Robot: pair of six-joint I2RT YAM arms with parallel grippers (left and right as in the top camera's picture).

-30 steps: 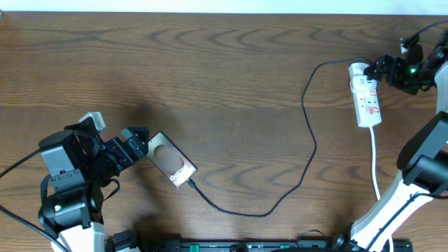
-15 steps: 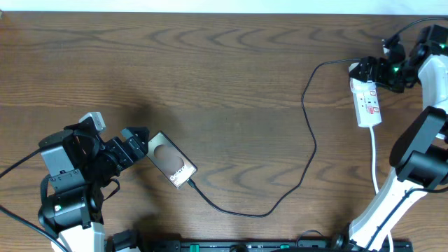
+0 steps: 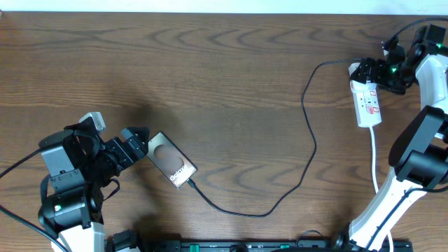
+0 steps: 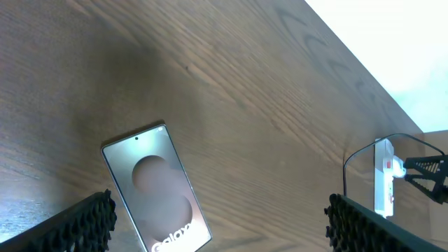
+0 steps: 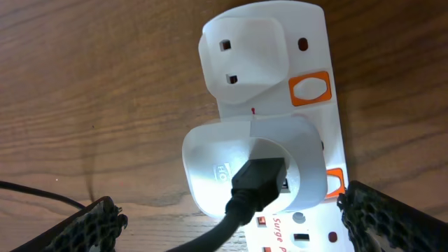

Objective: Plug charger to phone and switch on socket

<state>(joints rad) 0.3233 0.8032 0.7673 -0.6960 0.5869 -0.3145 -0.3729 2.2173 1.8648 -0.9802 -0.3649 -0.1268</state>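
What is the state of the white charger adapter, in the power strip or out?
In. The white adapter sits flat on the socket, with the black charger cable leaving its face.

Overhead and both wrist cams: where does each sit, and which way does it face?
Overhead: above the table, looking straight down on phone, cable, power strip; left arm and right arm show.
Left wrist: looking low across the table past the phone; its open fingers fill the bottom corners.
Right wrist: close above the power strip's plug; open fingers at the corners.
Shared: all three show the power strip.
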